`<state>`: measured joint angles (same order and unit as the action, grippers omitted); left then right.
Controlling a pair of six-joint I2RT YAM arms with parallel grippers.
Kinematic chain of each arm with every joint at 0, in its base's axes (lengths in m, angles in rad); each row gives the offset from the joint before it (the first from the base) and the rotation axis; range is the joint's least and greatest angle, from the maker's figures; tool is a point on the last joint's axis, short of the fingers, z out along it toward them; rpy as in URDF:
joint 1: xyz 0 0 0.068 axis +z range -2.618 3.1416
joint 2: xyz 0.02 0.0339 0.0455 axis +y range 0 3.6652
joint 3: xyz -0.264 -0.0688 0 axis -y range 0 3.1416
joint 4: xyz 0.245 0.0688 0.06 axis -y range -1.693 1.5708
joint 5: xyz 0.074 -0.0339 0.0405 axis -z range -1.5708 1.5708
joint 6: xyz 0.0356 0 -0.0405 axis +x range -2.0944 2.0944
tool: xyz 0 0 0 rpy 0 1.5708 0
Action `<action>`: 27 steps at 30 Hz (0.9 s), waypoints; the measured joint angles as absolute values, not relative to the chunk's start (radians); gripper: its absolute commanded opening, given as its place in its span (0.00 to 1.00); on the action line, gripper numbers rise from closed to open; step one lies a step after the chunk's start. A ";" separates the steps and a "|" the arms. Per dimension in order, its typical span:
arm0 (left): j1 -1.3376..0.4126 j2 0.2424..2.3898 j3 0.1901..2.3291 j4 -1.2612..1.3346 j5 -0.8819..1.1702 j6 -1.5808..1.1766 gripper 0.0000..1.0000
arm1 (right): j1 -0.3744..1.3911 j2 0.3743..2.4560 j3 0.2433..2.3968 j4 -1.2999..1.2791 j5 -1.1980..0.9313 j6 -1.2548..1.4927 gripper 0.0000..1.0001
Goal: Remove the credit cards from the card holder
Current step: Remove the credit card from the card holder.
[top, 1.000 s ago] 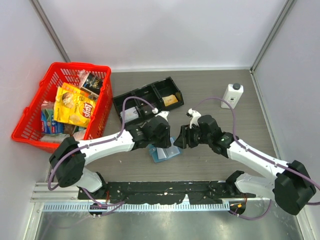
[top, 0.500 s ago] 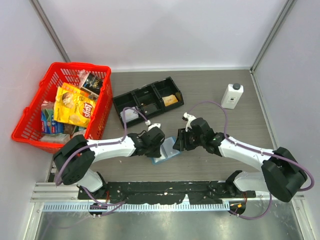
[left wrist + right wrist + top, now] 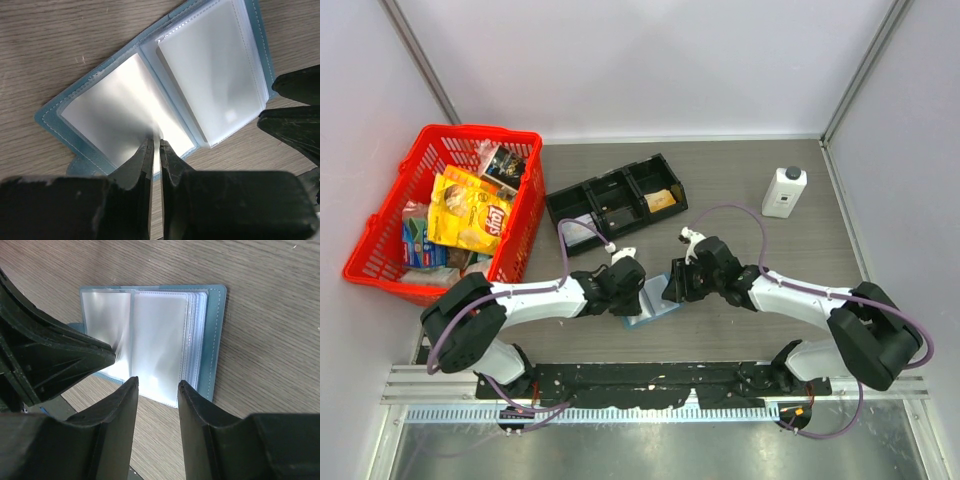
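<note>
The light-blue card holder (image 3: 651,299) lies open on the table between the two grippers. It also shows in the left wrist view (image 3: 54,114) and the right wrist view (image 3: 218,335). Both halves show pale whitish cards in clear sleeves. My left gripper (image 3: 155,143) is shut on the near edge of a pale credit card (image 3: 112,112) in the left half, which curves up into the jaws. My right gripper (image 3: 157,385) is open, its fingers just above the near edge of the right half's stack of sleeves (image 3: 160,340). In the top view the grippers (image 3: 638,287) (image 3: 670,286) face each other over the holder.
A black three-compartment tray (image 3: 615,198) stands behind the holder. A red basket (image 3: 380,235) of snack packets is at the left. A white bottle (image 3: 785,191) stands at the back right. The left gripper's body (image 3: 50,360) fills the left of the right wrist view.
Both arms have dropped lower and drawn in on the holder. The left gripper has come down onto the left half and shut on a pale card edge.
</note>
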<state>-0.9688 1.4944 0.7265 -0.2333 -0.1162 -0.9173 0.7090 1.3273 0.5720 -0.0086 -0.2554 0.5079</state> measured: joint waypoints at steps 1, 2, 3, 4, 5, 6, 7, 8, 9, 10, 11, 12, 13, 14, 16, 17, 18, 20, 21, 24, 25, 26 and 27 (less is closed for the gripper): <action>-0.968 1.494 0.725 -0.230 -0.116 -0.918 0.12 | 0.710 1.332 0.572 -0.004 -0.255 0.508 0.42; -0.969 1.494 0.724 -0.225 -0.115 -0.919 0.12 | 0.710 1.336 0.572 -0.002 -0.255 0.508 0.41; -0.968 1.494 0.722 -0.221 -0.115 -0.920 0.12 | 0.710 1.342 0.572 0.000 -0.255 0.508 0.41; -0.968 1.494 0.721 -0.217 -0.115 -0.921 0.12 | 0.711 1.349 0.572 0.002 -0.255 0.509 0.41; -0.968 1.494 0.720 -0.215 -0.114 -0.921 0.12 | 0.711 1.356 0.572 0.004 -0.255 0.509 0.41; -0.968 1.494 0.719 -0.212 -0.113 -0.923 0.12 | 0.712 1.362 0.572 0.007 -0.256 0.509 0.41; -0.968 1.494 0.717 -0.209 -0.113 -0.925 0.12 | 0.712 1.369 0.572 0.010 -0.256 0.511 0.40; -0.968 1.494 0.717 -0.206 -0.113 -0.928 0.12 | 0.712 1.375 0.572 0.012 -0.256 0.511 0.39; -0.968 1.494 0.716 -0.204 -0.112 -0.930 0.12 | 0.712 1.380 0.572 0.015 -0.256 0.512 0.37; -0.968 1.494 0.715 -0.202 -0.112 -0.931 0.12 | 0.712 1.385 0.572 0.017 -0.257 0.513 0.37; -0.968 1.494 0.715 -0.200 -0.112 -0.932 0.12 | 0.713 1.387 0.572 0.019 -0.257 0.513 0.36; -0.968 1.494 0.714 -0.198 -0.112 -0.933 0.12 | 0.714 1.389 0.572 0.022 -0.257 0.515 0.35; -0.968 1.494 0.714 -0.197 -0.112 -0.933 0.12 | 0.716 1.390 0.572 0.023 -0.258 0.515 0.33; -0.968 1.494 0.714 -0.196 -0.111 -0.934 0.12 | 0.717 1.390 0.572 0.025 -0.260 0.516 0.32; -0.968 1.494 0.711 -0.190 -0.110 -0.936 0.12 | 0.719 1.390 0.572 0.028 -0.265 0.518 0.31; -0.968 1.494 0.710 -0.186 -0.109 -0.936 0.12 | 0.720 1.390 0.572 0.030 -0.268 0.519 0.31; -0.968 1.494 0.708 -0.182 -0.107 -0.936 0.12 | 0.721 1.390 0.572 0.030 -0.269 0.521 0.31; -0.968 1.494 0.704 -0.170 -0.104 -0.936 0.12 | 0.722 1.390 0.572 0.029 -0.274 0.522 0.31; -0.968 1.494 0.702 -0.167 -0.104 -0.937 0.11 | 0.723 1.390 0.572 0.029 -0.275 0.522 0.31; -0.968 1.494 0.699 -0.159 -0.101 -0.937 0.11 | 0.725 1.390 0.572 0.027 -0.273 0.522 0.32; -0.968 1.494 0.698 -0.156 -0.101 -0.937 0.11 | 0.725 1.390 0.572 0.023 -0.270 0.522 0.33; -0.968 1.494 0.698 -0.153 -0.101 -0.938 0.11 | 0.725 1.390 0.572 0.020 -0.265 0.522 0.33; -0.968 1.494 0.697 -0.152 -0.100 -0.939 0.11 | 0.725 1.390 0.572 0.017 -0.258 0.522 0.33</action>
<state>-0.9684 1.4944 0.6968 -0.1520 -0.1001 -0.9390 0.7246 1.3899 0.5720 0.0170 -0.2581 0.5220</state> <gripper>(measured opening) 0.115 0.323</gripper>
